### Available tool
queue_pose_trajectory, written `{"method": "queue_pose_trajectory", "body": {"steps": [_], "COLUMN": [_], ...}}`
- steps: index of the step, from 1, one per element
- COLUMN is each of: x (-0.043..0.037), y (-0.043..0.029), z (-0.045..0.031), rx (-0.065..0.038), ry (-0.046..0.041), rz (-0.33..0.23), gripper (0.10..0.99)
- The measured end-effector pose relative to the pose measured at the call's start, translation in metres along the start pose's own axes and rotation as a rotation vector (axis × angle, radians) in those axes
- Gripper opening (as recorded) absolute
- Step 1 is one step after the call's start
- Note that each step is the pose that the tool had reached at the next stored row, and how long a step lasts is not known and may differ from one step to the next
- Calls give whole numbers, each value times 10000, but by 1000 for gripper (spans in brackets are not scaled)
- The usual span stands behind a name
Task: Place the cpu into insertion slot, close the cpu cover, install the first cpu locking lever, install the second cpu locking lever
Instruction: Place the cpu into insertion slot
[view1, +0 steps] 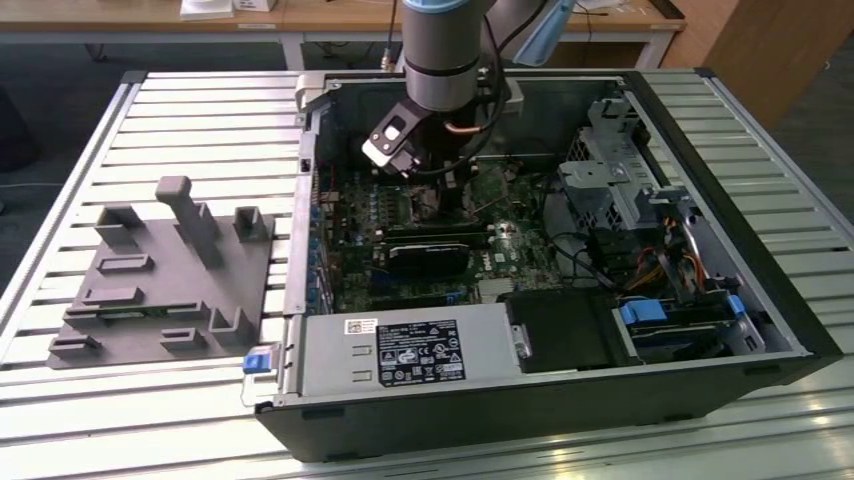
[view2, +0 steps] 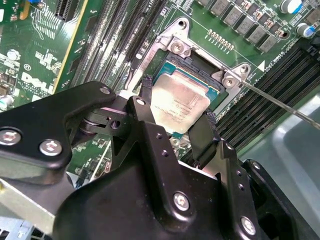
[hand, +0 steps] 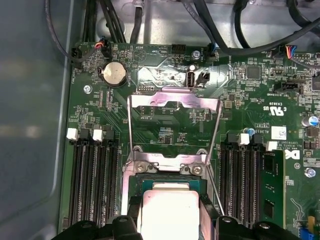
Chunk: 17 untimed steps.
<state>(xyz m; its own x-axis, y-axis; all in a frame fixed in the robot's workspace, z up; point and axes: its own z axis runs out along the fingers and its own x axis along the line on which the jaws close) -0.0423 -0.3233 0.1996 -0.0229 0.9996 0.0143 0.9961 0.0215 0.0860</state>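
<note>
**Gripper.** In the second wrist view the gripper (view2: 178, 103) is closed on the cpu (view2: 181, 107). Its two black fingers (view2: 206, 132) bear on two opposite edges of the chip, and no gap shows on either side.

**Task item, position.** The cpu lies face up and level, within the frame of the insertion slot (view2: 199, 66). Whether it is fully seated or just above the contacts cannot be determined.

**Adjacent parts.** In the first wrist view the cpu cover (hand: 172, 97) is swung open away from the socket and hinged at the socket edge. The green circuit board (hand: 250, 100) shows through its cut-out middle. A thin locking lever (view2: 280, 102) runs outward from one corner of the socket and is not latched. Long black memory slots (hand: 95, 185) flank the socket on both sides.

**Wider scene.** In the exterior view the arm (view1: 441, 60) descends from the upper middle of the frame into the open computer case (view1: 534, 420). A grey parts fixture (view1: 160, 270) lies on the slatted table (view1: 200, 100) at the exterior view's left.

**Handling assessment.**
- The cpu is judged light, thin and rigid, with a smooth metal face that gives little friction.
- Its underside and the socket contacts are probably fragile.
- The suitable hold is on two opposite edges, as here, with the chip kept flat.
- Tilt or side load during seating could damage the contacts.
</note>
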Motion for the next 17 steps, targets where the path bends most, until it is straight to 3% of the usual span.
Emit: {"method": "queue_pose_trajectory", "body": {"steps": [17], "x": [21], "y": [-8], "z": [69], "rx": [5], "ry": [-8], "rz": [13], "gripper": [541]}}
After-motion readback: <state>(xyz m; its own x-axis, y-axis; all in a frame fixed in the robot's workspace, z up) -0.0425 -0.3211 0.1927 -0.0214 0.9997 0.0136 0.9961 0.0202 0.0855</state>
